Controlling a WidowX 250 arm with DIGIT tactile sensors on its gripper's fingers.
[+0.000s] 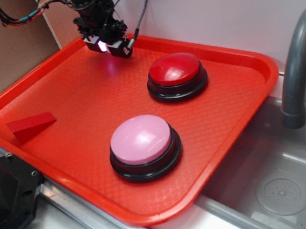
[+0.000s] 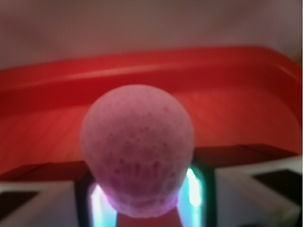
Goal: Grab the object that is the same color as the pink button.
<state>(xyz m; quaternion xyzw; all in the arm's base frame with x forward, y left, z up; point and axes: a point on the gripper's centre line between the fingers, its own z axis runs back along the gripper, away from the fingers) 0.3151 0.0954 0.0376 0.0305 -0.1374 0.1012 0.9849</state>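
Note:
The small pink dimpled ball fills the middle of the wrist view, pinched between my two fingers. My gripper is shut on it at the back of the red tray, just above the tray floor. In the exterior view the ball shows only as a pink glow between the fingers. The pink button, a light-pink dome on a black base, sits at the tray's front middle, well away from the gripper.
A red-domed button stands at the back right of the tray. A red wedge block lies at the left. A metal sink and grey faucet are to the right of the tray. A wall is close behind.

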